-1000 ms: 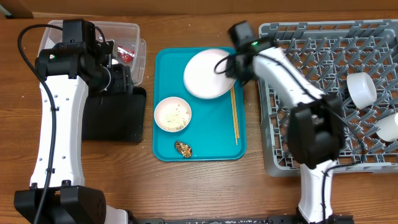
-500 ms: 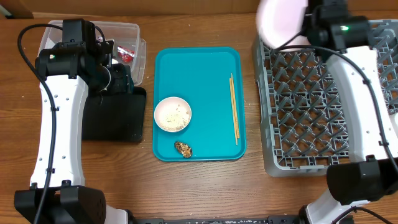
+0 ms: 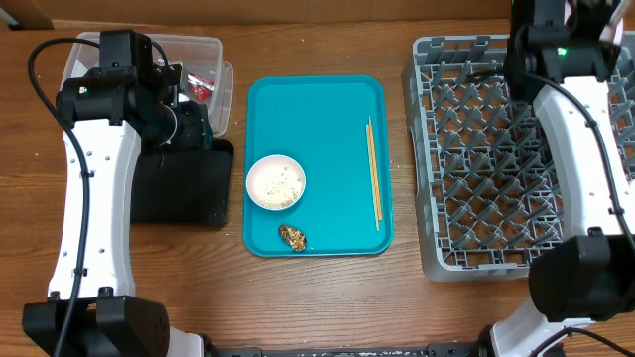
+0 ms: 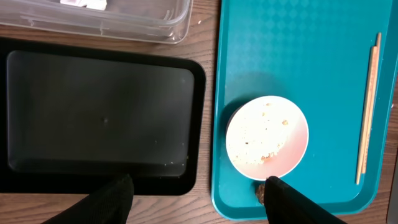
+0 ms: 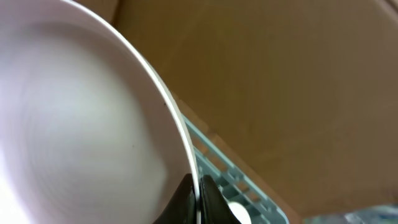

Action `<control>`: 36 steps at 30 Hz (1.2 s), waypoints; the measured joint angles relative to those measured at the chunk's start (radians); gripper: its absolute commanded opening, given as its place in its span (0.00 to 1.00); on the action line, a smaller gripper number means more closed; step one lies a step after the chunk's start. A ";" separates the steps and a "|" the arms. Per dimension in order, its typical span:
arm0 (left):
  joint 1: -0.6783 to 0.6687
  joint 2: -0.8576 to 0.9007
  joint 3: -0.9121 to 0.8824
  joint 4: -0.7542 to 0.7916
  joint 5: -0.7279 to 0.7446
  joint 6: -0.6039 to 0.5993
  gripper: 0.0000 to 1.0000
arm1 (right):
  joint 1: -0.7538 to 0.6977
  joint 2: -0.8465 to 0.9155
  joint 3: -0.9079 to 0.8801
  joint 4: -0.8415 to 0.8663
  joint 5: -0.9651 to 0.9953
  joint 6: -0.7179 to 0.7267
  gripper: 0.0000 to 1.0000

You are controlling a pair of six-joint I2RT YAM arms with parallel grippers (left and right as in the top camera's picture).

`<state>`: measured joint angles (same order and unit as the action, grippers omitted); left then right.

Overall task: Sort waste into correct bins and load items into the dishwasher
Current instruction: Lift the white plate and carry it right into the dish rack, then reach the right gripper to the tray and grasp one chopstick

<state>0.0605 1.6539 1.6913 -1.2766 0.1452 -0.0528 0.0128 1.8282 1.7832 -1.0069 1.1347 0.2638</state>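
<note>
Round white plate (image 5: 81, 124) gone from the teal plastic tray (image 3: 317, 109)!
Over the grey pegged rack (image 3: 476, 149) the right jaws pinch its rim (left jaws spread); racking next.

My left arm (image 3: 91, 198) and right arm (image 3: 587, 134) are white shells with black joints, thin black cables (image 3: 31, 67) trailing along; my left gripper (image 4: 198, 190) has black fingers (image 4: 115, 198).

A wooden desk (image 3: 327, 297) carries a teal tray (image 3: 317, 114) at its middle. Left of that tray sit a black tray (image 3: 189, 193) and a clear tub (image 3: 198, 45); right of it, a grey rack (image 3: 476, 149).
</note>
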 measured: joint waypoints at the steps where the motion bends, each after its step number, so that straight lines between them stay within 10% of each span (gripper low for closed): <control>1: 0.000 0.000 0.000 0.000 0.000 0.000 0.70 | -0.004 0.000 -0.031 0.008 0.001 0.012 0.04; 26: 0.000 0.000 0.000 -0.002 0.000 0.000 0.69 | 0.086 0.002 -0.208 0.049 -0.237 0.109 0.06; 31: 0.000 0.000 0.000 -0.003 0.000 0.000 0.70 | 0.124 0.002 -0.208 0.021 -0.313 0.122 0.50; 36: 0.000 0.000 0.000 -0.002 0.000 0.000 0.70 | 0.144 0.002 -0.208 -0.018 -0.403 0.129 0.65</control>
<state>0.0605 1.6539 1.6913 -1.2789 0.1452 -0.0528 0.1566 1.8301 1.5753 -1.0248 0.7319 0.3931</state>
